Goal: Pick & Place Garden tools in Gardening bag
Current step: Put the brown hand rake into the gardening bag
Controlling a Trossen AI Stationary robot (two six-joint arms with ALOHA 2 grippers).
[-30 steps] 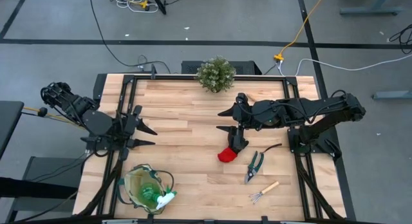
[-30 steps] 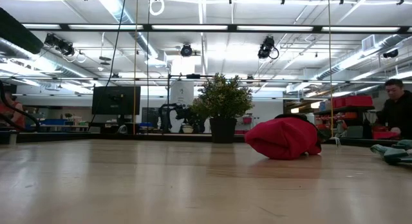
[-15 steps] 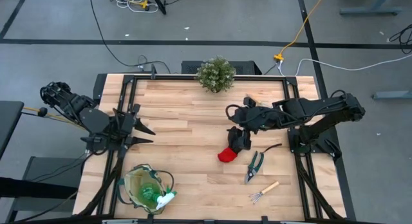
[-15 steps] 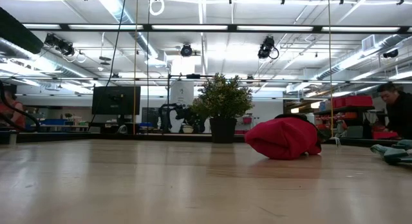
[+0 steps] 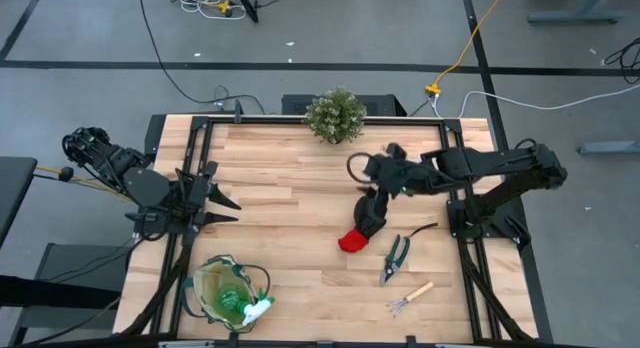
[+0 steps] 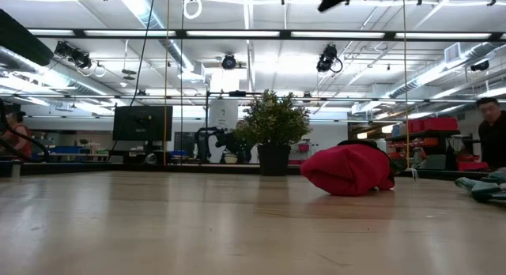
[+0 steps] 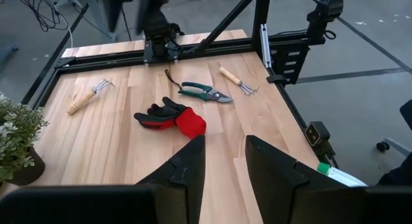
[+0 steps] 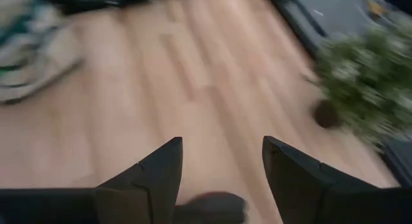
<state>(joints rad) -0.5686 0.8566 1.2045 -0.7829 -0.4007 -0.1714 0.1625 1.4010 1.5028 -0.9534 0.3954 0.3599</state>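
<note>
Step in hand, as judged: fetching the rake near the plant for transfer to the bag (image 5: 228, 291). The right gripper (image 5: 357, 171) hangs in the air over the table's middle right, above and just far of the glove, fingers spread and holding nothing; its wrist view shows bare table between them. The left gripper (image 5: 228, 210) waits at the left edge, fingers parted only slightly with nothing between them. The glove lies flat on the table with its red cuff toward the near side and its black fingers under the right arm. The shears (image 5: 396, 257) lie just right of the glove, and one rake (image 5: 410, 297) lies nearer and further right; the left wrist view shows a second rake (image 7: 87, 98) toward the far side of the table, near the plant. The bag stands at the near left corner, well apart from the glove, with the spray bottle (image 5: 246, 307) already inside it. The plant (image 5: 335, 115) stands at the far edge and is not to be moved. Next move, as judged: move the right gripper to the rake near the plant, close on the handle, lift clear, then carry it left across the table to the bag's mouth. The slim handle may turn or slip, so a low, central grip is advisable.
</note>
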